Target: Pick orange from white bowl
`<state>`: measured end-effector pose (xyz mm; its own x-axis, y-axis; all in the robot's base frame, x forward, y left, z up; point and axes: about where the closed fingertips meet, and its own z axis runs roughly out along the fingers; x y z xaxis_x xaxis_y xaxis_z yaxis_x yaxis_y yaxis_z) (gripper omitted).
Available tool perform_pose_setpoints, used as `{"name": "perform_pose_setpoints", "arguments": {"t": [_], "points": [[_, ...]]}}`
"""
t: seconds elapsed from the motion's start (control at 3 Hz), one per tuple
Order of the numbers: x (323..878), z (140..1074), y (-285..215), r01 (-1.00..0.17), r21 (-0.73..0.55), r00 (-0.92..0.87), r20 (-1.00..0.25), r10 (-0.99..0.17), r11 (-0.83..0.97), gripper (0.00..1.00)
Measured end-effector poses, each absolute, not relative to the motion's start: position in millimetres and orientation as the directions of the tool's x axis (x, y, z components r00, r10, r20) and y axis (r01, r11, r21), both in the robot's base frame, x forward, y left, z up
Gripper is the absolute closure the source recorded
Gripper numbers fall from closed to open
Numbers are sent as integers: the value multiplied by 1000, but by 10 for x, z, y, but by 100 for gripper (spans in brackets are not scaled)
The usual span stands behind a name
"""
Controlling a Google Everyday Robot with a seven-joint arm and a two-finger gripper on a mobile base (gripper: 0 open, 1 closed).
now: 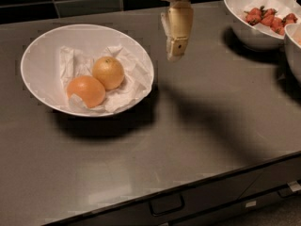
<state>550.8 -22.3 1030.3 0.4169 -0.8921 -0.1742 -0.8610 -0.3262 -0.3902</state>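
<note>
The orange (108, 72), pale and yellowish, lies in the white bowl (35, 55) on crumpled white paper, at the left of the dark counter. A deeper reddish-orange fruit (86, 91) lies touching it at its front left. My gripper (175, 52) hangs from the top of the view, pointing down, to the right of the bowl's rim and above the counter. It holds nothing and touches neither the bowl nor the fruit.
A white bowl with red berries (249, 29) stands at the back right. Part of another white bowl (292, 51) shows at the right edge. The counter's front edge with drawer handles (165, 204) runs along the bottom.
</note>
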Motion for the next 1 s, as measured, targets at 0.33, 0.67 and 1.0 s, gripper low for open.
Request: {"name": "perform_pose_setpoints", "arguments": {"t": [0.33,0.67,1.0], "points": [[5651,10226,44,-838,-376,483,-177,-858,-394,0],[5791,10115,256,-817,-365,534,-190,-824,-446,0],[5804,9975,368,-805,-341,574,-238,-783,-486,0]]}}
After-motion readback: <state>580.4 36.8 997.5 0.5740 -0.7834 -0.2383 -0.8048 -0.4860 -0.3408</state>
